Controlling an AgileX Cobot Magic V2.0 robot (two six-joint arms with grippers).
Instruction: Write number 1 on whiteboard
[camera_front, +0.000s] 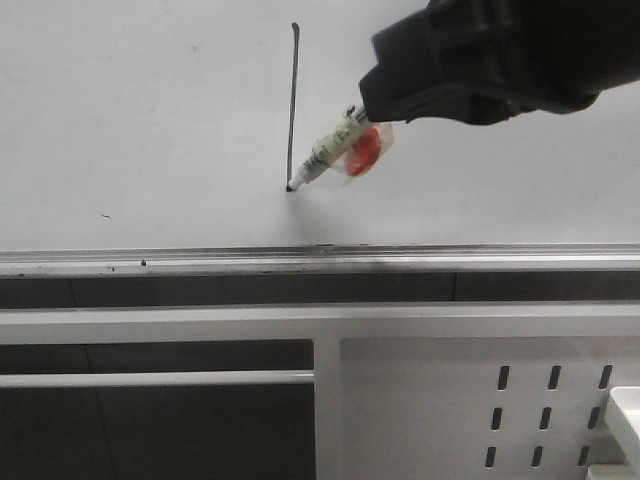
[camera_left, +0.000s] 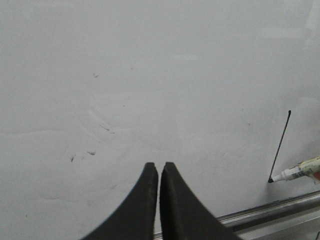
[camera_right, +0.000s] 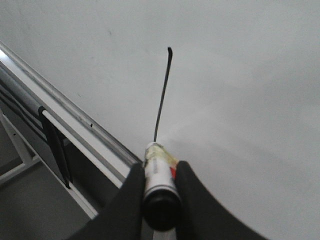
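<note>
Right end effector (camera_right: 159, 187) clamps the marker pen (camera_front: 335, 152), tip touching the whiteboard (camera_front: 150, 120) at the number 1 (camera_front: 292, 105) stroke's foot; left end effector (camera_left: 159, 172), fingers together, idles.

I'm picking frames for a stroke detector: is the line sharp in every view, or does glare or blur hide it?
Front view: the number 1 is crisp on the evenly lit whiteboard. Left wrist view: the stroke is thin at the frame edge but legible. Right wrist view: the stroke is sharp; the marker in the right gripper is softly blurred.
</note>
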